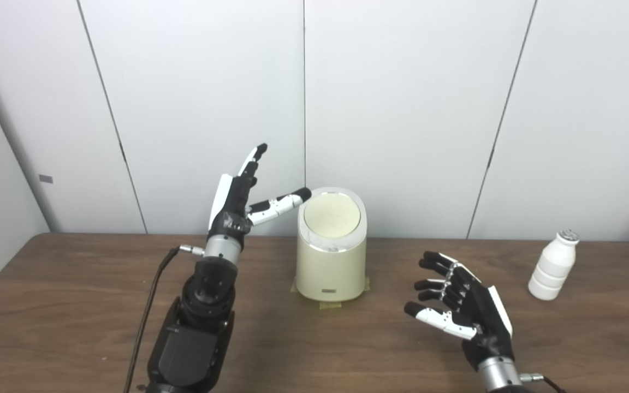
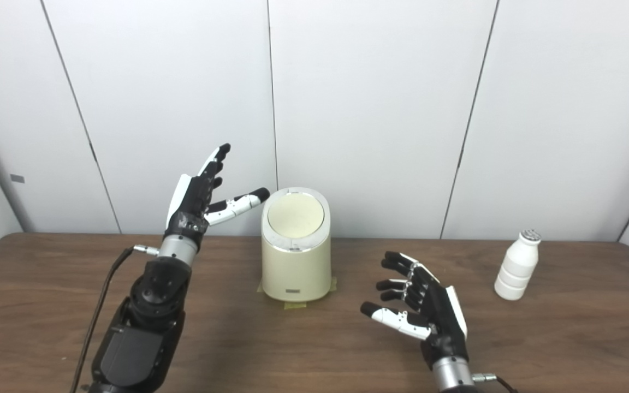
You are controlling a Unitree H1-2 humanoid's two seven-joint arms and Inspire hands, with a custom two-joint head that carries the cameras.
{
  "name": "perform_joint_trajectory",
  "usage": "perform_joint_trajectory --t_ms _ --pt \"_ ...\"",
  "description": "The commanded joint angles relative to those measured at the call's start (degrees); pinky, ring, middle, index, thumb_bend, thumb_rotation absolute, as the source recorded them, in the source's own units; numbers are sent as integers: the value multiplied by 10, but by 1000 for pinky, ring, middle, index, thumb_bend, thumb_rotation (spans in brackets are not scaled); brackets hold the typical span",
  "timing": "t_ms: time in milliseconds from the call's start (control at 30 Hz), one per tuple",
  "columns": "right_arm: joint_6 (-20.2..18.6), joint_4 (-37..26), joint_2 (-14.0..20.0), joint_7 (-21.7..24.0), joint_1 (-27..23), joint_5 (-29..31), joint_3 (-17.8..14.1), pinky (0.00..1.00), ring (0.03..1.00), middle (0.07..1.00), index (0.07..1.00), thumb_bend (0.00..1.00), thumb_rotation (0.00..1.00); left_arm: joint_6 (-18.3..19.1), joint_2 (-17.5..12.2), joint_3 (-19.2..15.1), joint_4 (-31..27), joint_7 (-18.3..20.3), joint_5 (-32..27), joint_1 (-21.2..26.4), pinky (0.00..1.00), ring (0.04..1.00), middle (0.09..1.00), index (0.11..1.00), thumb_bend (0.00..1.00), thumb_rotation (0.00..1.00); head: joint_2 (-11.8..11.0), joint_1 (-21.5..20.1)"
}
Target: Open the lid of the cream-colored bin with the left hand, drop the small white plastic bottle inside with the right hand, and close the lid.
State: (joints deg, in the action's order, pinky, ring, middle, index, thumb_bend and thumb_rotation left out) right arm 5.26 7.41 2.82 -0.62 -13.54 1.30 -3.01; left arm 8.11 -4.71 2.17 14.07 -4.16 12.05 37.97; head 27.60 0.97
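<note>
A cream-colored bin (image 1: 331,262) stands upright at the middle of the wooden table, its round lid (image 1: 332,215) down flat. My left hand (image 1: 238,199) is raised just left of the bin's top, open, with its thumb tip at the lid's left rim. A small white plastic bottle (image 1: 553,265) stands upright at the far right. My right hand (image 1: 459,303) hovers low over the table between bin and bottle, partly closed and empty, well apart from both.
Strips of tape (image 1: 331,304) hold the bin's base to the table (image 1: 74,305). A black cable (image 1: 148,314) runs along my left forearm. White wall panels (image 1: 413,109) close off the back just behind the bin.
</note>
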Motion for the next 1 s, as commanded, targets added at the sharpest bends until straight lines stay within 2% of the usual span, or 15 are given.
perform_joint_trajectory --t_ms 0,233,333,567,800,967 --pt "26 -24 -1 -1 -21 1 0 502 576 745 726 797 139 -10 3 9 1 -13 19 40 999 1000 1000 1000 917 264 2 -1" --pt "28 -23 -2 -4 -22 -1 -2 494 570 740 724 809 153 -6 8 30 23 -18 52 60 1000 1000 1000 1000 917 201 3 -4" --pt "41 -18 0 -4 -23 -3 0 498 569 737 725 799 151 -1 5 43 32 -14 71 67 988 1000 1000 1000 923 187 4 -6" --pt "35 -22 0 -6 -22 -9 0 497 574 741 725 805 165 13 -7 70 36 -2 104 73 1000 1000 1000 1000 944 158 6 -7" --pt "39 -21 0 -5 -22 -6 0 504 575 737 724 797 151 36 -8 80 25 11 114 67 1000 1000 1000 1000 880 44 7 -7" --pt "39 -22 0 -5 -22 -6 0 495 580 740 719 800 175 35 -7 84 35 7 119 67 1000 1000 1000 1000 813 1 9 -10"
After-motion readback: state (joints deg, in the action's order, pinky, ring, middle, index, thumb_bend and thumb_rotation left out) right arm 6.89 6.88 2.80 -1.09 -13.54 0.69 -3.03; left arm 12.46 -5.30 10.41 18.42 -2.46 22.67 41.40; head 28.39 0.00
